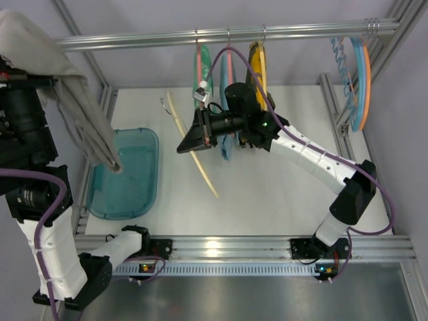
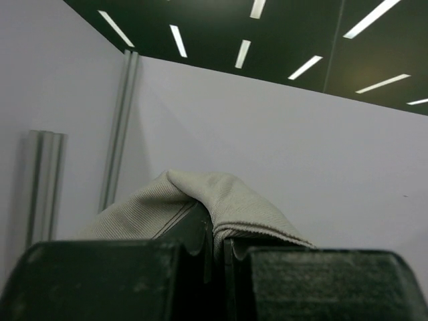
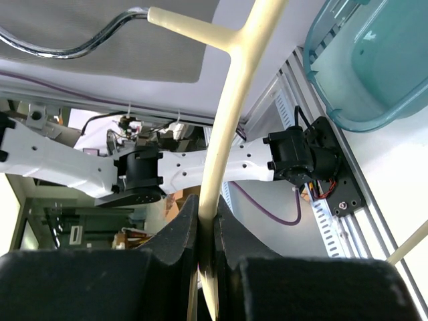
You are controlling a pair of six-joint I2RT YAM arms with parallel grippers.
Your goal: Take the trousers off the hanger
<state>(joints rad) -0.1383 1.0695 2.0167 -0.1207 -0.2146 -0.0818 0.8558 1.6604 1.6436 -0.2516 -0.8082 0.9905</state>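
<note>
The grey trousers (image 1: 80,100) hang from my left gripper (image 1: 27,80), raised high at the far left. Their lower end dangles over the teal tray. In the left wrist view my left gripper (image 2: 217,241) is shut on a fold of the trousers (image 2: 221,197). The cream hanger (image 1: 200,167) is bare, with its metal hook (image 1: 164,103) at the far end. My right gripper (image 1: 187,142) is shut on it near mid-table. In the right wrist view the hanger (image 3: 234,100) runs up from between my right gripper's (image 3: 214,224) fingers, hook (image 3: 87,43) at top left.
A teal tray (image 1: 144,194) lies at the left of the table, also in the right wrist view (image 3: 374,67). On the rail (image 1: 221,35) hang pink hangers with a green garment (image 1: 204,70), a yellow-and-black garment (image 1: 257,63), and blue and orange hangers (image 1: 361,73).
</note>
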